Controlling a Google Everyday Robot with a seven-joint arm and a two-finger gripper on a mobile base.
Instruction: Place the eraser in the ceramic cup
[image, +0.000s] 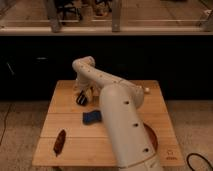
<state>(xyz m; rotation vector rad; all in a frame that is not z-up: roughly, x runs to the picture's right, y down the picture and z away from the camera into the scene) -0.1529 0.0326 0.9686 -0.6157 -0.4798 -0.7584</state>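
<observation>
Camera view: a pale wooden table (60, 107) fills the lower half of the frame. The robot's thick white arm (120, 120) rises from the bottom centre and runs up and to the left across the tabletop. It bends at an elbow above the table's far edge and turns down again. At its end, the gripper (84, 92) sits low over the upper left part of the table, left of the arm's widest link.

The eraser (80, 99) is right at the gripper. It is a small dark block with a paler tan patch on its upper right side, showing just below and slightly left of the gripper's tip, close to the wood or on it. The two meet or overlap here. I cannot tell whether the gripper is open, closed, or clamped on the eraser, because the dark shapes run together.

The ceramic cup (146, 90) seems to be the small white shape peeking out beside the arm near the table's upper right edge, mostly hidden. It is well apart from the eraser, with the arm's wide link between them.

A flat blue block (91, 117) lies on the table below the gripper, just beside the arm's left edge. A slim reddish-brown object (60, 141) lies tilted near the lower left corner. An orange bowl (151, 137) shows only as a curved rim at the lower right, largely covered by the arm.
</observation>
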